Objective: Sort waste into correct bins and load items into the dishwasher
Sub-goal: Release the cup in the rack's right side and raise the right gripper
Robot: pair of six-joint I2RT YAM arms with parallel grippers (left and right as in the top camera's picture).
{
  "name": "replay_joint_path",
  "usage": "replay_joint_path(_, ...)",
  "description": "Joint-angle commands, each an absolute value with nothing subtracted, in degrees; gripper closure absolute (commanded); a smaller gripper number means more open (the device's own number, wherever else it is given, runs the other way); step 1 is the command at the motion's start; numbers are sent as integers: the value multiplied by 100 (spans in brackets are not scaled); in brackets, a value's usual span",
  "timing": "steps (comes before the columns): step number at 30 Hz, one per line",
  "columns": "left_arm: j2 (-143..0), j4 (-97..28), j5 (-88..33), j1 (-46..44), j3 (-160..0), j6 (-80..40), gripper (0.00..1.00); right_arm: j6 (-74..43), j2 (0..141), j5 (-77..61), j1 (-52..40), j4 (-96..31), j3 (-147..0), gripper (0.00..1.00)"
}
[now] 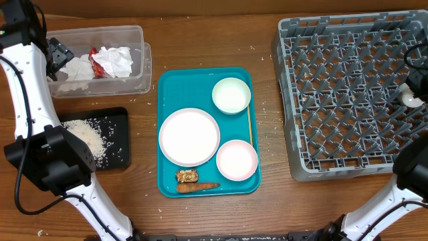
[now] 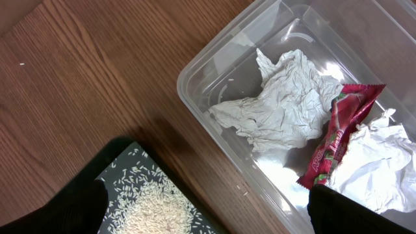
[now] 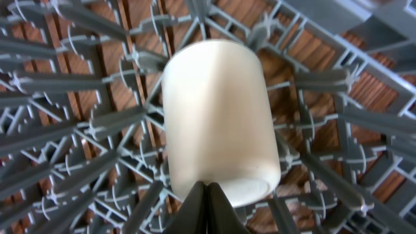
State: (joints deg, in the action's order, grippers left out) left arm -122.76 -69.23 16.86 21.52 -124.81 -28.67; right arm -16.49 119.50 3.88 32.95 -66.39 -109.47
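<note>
A white cup (image 3: 218, 110) lies among the prongs of the grey dishwasher rack (image 1: 348, 87), near its right edge in the overhead view (image 1: 410, 98). My right gripper (image 3: 207, 188) is shut, its tips together and touching the cup's rim end. My left gripper (image 2: 208, 218) is open and empty, above the near wall of the clear plastic bin (image 1: 137, 84). That bin holds crumpled white paper (image 2: 286, 107) and a red wrapper (image 2: 338, 133). A black tray (image 1: 117, 144) holds loose rice (image 2: 156, 211).
A teal tray (image 1: 167, 87) in the middle holds a white plate (image 1: 189, 136), two white bowls (image 1: 231, 95) (image 1: 237, 160), a thin wooden stick (image 1: 249, 124), a brown food lump (image 1: 187, 176) and a carrot piece (image 1: 198, 187). Rice grains are scattered on the wooden table.
</note>
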Motion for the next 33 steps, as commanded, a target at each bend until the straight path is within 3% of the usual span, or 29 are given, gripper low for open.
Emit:
replay_joint_path(1, -12053, -6919, 1688, 2174, -12503, -2980, 0, -1649, 11972, 508, 3319, -6442, -10906, 96)
replay_joint_path(14, -12053, -6919, 1688, 2174, -12503, -2980, 0, -1647, 11972, 683, 3319, -5804, -10908, 96)
replay_joint_path(33, -12053, -6919, 1688, 2174, -12503, -2980, 0, -1627, 11201, 292, 3299, -7161, -11002, 94)
